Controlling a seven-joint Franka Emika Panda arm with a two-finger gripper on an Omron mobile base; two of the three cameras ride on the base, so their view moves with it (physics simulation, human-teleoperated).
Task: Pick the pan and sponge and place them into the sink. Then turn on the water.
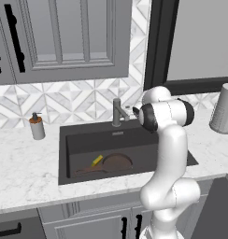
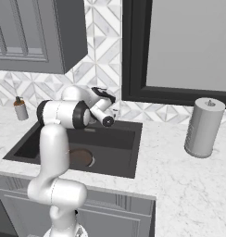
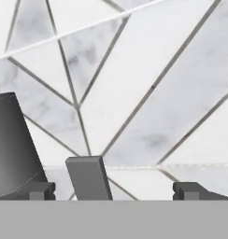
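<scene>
Your fingers (image 3: pixel 115 191) are spread wide with nothing in them, aimed at the tiled wall; the hand view puts the grey faucet (image 3: pixel 13 144) base by the left tip and its flat lever standing between them. Left base view shows what that one can't: brown pan (image 1: pixel 117 162) lying on the floor of the matte black sink (image 1: pixel 71 140), yellow-green sponge (image 1: pixel 97 160) just beside its rim (touching or not, can't tell). Right base view adds a ribbed grey paper roll (image 2: pixel 204 127) upright on the marble bench (image 2: pixel 189 185).
</scene>
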